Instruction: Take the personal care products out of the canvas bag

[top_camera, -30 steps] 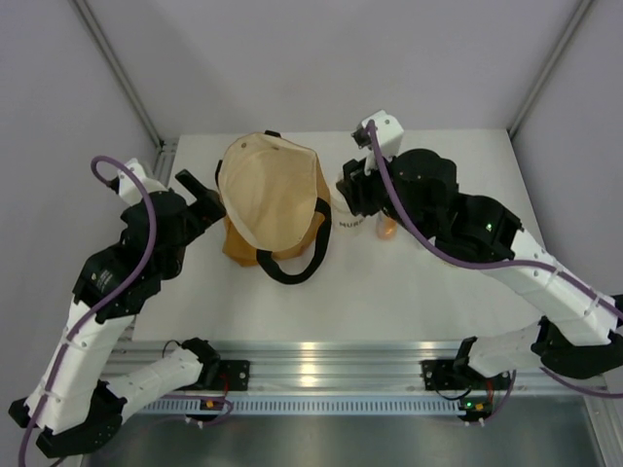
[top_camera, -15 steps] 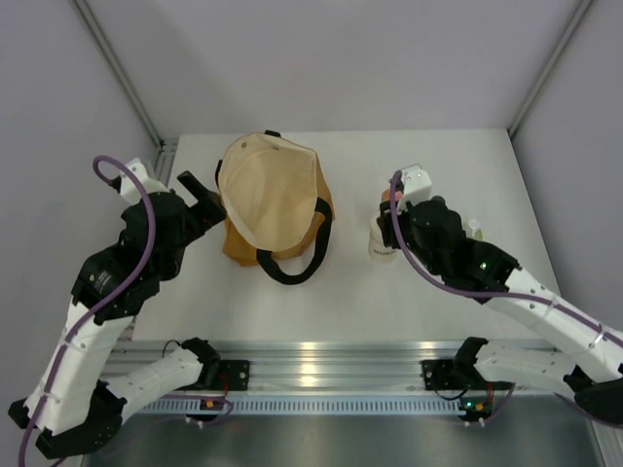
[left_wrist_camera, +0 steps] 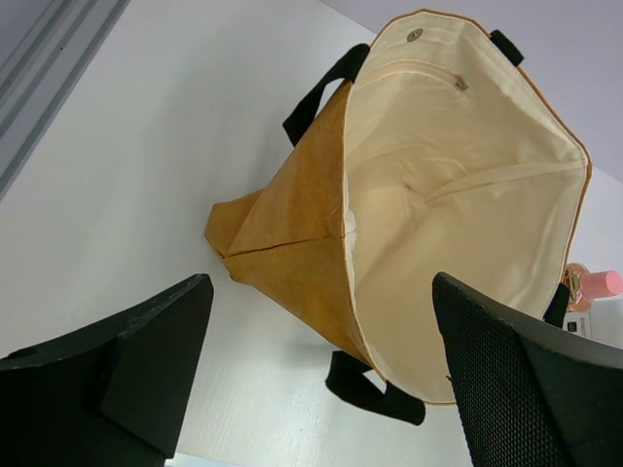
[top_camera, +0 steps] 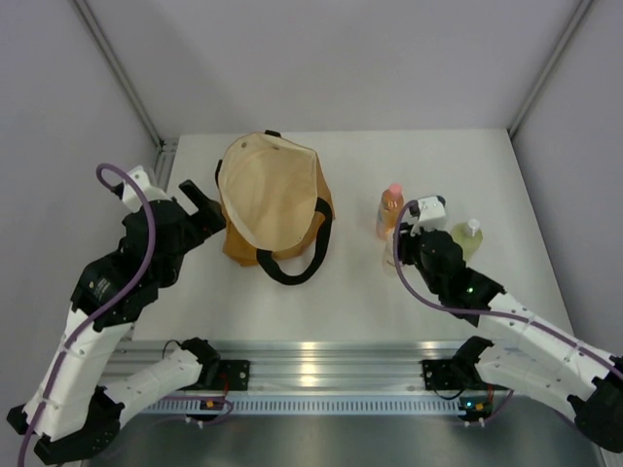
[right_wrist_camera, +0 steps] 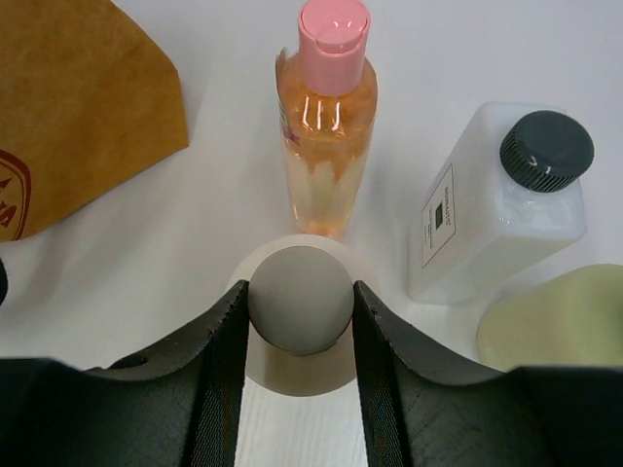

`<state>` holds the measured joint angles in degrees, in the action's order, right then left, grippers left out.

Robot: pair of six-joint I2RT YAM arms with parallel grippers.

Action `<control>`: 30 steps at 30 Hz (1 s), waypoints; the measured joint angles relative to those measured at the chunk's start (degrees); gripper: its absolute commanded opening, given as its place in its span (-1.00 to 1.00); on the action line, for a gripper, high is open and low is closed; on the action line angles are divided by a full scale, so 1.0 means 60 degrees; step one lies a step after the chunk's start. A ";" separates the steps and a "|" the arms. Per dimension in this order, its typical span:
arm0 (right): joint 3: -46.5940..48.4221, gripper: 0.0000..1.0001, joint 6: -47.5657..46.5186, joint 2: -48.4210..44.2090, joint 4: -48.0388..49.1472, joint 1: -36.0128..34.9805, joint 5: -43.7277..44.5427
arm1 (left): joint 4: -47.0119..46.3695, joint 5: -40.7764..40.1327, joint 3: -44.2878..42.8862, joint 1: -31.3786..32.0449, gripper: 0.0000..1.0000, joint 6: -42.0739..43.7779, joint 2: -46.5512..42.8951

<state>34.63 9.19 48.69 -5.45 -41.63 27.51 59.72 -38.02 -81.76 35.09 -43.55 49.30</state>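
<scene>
The canvas bag (top_camera: 273, 199) lies at the back left of the table, its cream-lined mouth (left_wrist_camera: 458, 224) gaping and showing only lining. My left gripper (top_camera: 202, 202) hangs open just left of it, the bag's edge seen between its fingers (left_wrist_camera: 321, 282). My right gripper (right_wrist_camera: 300, 292) is shut on the grey lid of the tall whitish bottle (right_wrist_camera: 292, 375), low over the table. Just beyond this bottle stand the amber bottle with a pink cap (right_wrist_camera: 329, 126) (top_camera: 390, 207), the whitish bottle with a black cap (right_wrist_camera: 506, 204) and the yellow-green bottle (right_wrist_camera: 555, 326) (top_camera: 467, 238).
A black loop handle (top_camera: 292, 265) of the bag spreads toward the near side. A corner of the bag (right_wrist_camera: 78, 107) lies left of the right gripper. Metal frame posts (top_camera: 122, 73) rise at the back corners, and a rail (top_camera: 311, 355) runs along the near edge.
My right arm has swung from beside the bag to the right and nearer, bringing its bottle down by the others. The left arm has shifted only slightly.
</scene>
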 measured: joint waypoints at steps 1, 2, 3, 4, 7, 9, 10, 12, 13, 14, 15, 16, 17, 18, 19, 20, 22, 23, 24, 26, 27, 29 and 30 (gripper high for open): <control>-0.0175 -1.00 -0.0004 0.0004 0.0204 0.0087 -0.0025 | 0.0007 0.0029 0.0051 0.0000 0.96 0.0000 -0.0026; -0.0368 -1.00 0.0000 0.0004 0.0474 0.0178 -0.0062 | 0.0007 0.0066 0.0102 0.0000 0.97 0.0000 -0.0055; -0.0565 -1.00 0.0004 0.0004 0.0783 0.0251 -0.0080 | 0.0011 0.0117 0.0153 0.0000 0.96 0.0000 -0.0076; -0.0750 -1.00 0.0015 0.0015 0.1045 0.0313 -0.0102 | 0.0018 0.0149 0.0189 0.0000 0.97 0.0000 -0.0095; -0.1129 -1.00 0.0098 0.0131 0.1523 0.0404 -0.0138 | 0.0047 0.0219 0.0273 0.0000 0.96 0.0000 -0.0138; -0.1282 -1.00 0.0153 0.0262 0.1741 0.0408 -0.0153 | 0.0051 0.0259 0.0273 0.0000 0.97 0.0000 -0.0138; -0.1326 -1.00 0.0164 0.0313 0.1858 0.0408 -0.0175 | 0.0055 0.0277 0.0273 0.0000 0.97 0.0000 -0.0138; -0.1333 -0.98 0.0186 0.0379 0.1974 0.0408 -0.0182 | 0.0055 0.0331 0.0277 0.0000 0.96 0.0000 -0.0138; -0.1333 -0.91 0.0186 0.0412 0.2022 0.0408 -0.0186 | 0.0055 0.0342 0.0284 0.0000 0.97 0.0000 -0.0146; -0.1337 -0.80 0.0182 0.0430 0.2047 0.0408 -0.0186 | 0.0055 0.0361 0.0299 0.0000 0.97 0.0000 -0.0164; -0.1337 -0.39 0.0182 0.0433 0.2058 0.0408 -0.0182 | 0.0051 0.0364 0.0324 0.0000 0.97 0.0000 -0.0197; -0.1337 -0.25 0.0178 0.0433 0.2051 0.0408 -0.0182 | 0.0058 0.0368 0.0342 0.0000 0.97 0.0000 -0.0200; -0.1337 -0.15 0.0182 0.0433 0.2051 0.0408 -0.0182 | 0.0069 0.0368 0.0346 0.0000 0.96 0.0007 -0.0215; -0.1337 0.08 0.0186 0.0433 0.2047 0.0408 -0.0182 | 0.0066 0.0364 0.0346 0.0000 0.97 0.0025 -0.0215; -0.1337 0.19 0.0208 0.0433 0.2058 0.0404 -0.0175 | 0.0091 0.0361 0.0331 0.0000 0.97 0.0047 -0.0200; -0.1326 0.28 0.0226 0.0415 0.2113 0.0404 -0.0168 | 0.0146 0.0357 0.0299 0.0000 0.97 0.0069 -0.0149; -0.1260 0.56 0.0211 0.0310 0.2102 0.0401 -0.0153 | 0.0342 0.0284 0.0109 0.0000 0.97 0.0127 0.0051; -0.1198 0.60 0.0197 0.0255 0.2109 0.0401 -0.0138 | 0.0415 0.0219 -0.0022 0.0000 0.97 0.0157 0.0182; -0.1093 0.68 0.0171 0.0193 0.2087 0.0401 -0.0120 | 0.0477 0.0168 -0.0153 0.0000 0.96 0.0197 0.0299; -0.0790 0.77 0.0135 0.0051 0.1963 0.0393 -0.0095 | 0.0601 0.0047 -0.0477 0.0000 0.97 0.0262 0.0557; -0.0590 0.94 0.0131 -0.0029 0.1902 0.0393 -0.0080 | 0.0681 -0.0029 -0.0630 0.0000 0.97 0.0295 0.0681; -0.0029 0.99 0.0091 -0.0168 0.1508 0.0393 -0.0025 | 0.0863 -0.0157 -0.0998 0.0000 0.97 0.0368 0.0962; 0.0412 0.99 0.0073 -0.0186 0.1166 0.0393 0.0036 | 0.0994 -0.0244 -0.1231 0.0000 0.97 0.0430 0.1129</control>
<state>37.10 9.63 47.57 1.54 -39.27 27.73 65.69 -39.48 -89.14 35.09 -40.97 56.07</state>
